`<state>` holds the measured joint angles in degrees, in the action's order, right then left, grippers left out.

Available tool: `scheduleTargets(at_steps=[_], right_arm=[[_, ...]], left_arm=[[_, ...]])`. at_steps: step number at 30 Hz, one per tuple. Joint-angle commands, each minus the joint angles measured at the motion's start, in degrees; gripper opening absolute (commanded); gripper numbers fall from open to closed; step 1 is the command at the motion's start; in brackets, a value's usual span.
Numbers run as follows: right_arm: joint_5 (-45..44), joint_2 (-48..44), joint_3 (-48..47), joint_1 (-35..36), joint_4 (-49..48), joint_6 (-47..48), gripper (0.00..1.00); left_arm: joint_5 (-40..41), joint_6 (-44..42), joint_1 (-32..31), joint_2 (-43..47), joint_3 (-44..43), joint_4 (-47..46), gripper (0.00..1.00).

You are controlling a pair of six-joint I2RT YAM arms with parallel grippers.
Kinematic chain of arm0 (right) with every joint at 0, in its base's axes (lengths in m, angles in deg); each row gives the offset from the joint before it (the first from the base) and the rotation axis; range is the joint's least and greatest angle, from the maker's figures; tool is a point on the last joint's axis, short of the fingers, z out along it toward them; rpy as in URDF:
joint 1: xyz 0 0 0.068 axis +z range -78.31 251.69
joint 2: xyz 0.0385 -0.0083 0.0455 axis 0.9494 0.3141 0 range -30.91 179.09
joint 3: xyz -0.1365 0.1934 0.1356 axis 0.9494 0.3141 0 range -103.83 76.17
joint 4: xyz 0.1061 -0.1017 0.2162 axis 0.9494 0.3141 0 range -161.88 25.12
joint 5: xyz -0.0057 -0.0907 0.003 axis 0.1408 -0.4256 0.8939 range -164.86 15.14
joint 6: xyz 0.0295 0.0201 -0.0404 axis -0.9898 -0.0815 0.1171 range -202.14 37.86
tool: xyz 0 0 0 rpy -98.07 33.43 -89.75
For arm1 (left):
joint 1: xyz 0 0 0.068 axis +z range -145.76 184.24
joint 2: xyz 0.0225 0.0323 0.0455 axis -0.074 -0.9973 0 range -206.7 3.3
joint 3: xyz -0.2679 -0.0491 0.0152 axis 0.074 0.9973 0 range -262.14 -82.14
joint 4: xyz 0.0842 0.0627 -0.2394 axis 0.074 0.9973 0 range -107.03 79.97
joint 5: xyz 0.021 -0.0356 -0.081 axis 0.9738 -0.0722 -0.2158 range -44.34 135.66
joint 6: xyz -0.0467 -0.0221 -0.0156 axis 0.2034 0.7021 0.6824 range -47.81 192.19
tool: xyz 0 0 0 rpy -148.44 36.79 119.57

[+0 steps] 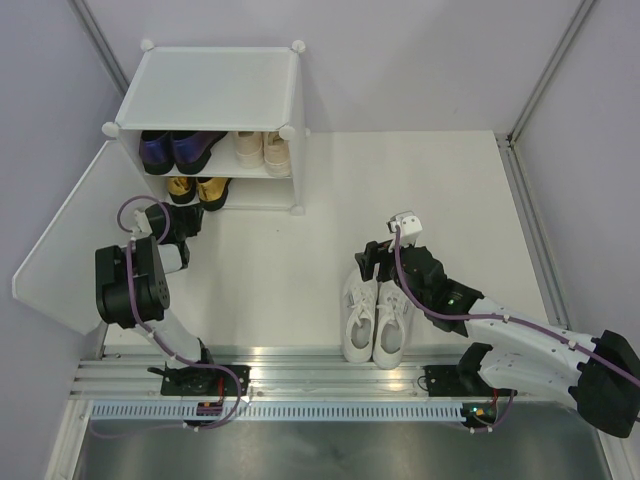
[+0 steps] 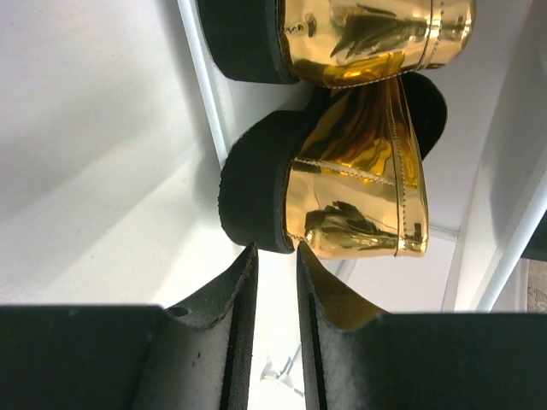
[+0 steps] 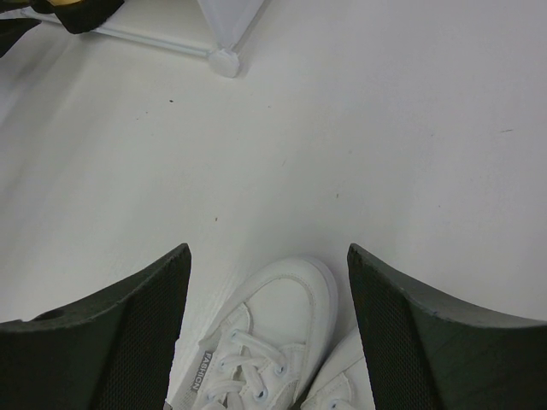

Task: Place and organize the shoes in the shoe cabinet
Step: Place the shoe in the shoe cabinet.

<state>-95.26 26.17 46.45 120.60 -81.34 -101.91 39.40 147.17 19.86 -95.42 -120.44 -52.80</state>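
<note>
Left gripper [image 2: 275,249]: was slightly parted, empty, behind gold heels [image 2: 359,184]
Right gripper [image 3: 267,249]: gaped wide over white sneakers [image 3: 278,329], table's [image 1: 450,200] near edge

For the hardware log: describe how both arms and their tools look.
The left arm and right arm mix black joint housings with white links; a purple cable runs along each. The left tool has slim matte black fingers with curved tips. The right tool has broad black ones with a meshed inner face. A white block sits on the right wrist.
</note>
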Motion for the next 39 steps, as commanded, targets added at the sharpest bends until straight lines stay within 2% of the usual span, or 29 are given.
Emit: scheduleTargets(at_steps=[1, 20, 34, 39], right_arm=[[0.72, -0.30, -1.93, -0.13, -1.88, -0.27, 0.78], [-0.34, 1.10, -2.28, -0.13, -1.97, 0.17, 0.78], [-0.87, 2.25, -2.63, -0.12, -1.97, 0.35, 0.78], [-0.69, 1.72, -2.63, -0.04, -1.80, 0.43, 0.78]], left_arm=[[-1.73, 0.78, -0.15, 2.30, 0.51, -2.99, 0.28], [-2.97, 3.77, -1.99, -5.26, -6.95, -7.30, 0.26], [-1.03, 0.43, -1.99, -6.58, -12.32, -4.66, 0.26], [-5.51, -2.91, -2.17, -4.47, -9.60, -8.78, 0.39]])
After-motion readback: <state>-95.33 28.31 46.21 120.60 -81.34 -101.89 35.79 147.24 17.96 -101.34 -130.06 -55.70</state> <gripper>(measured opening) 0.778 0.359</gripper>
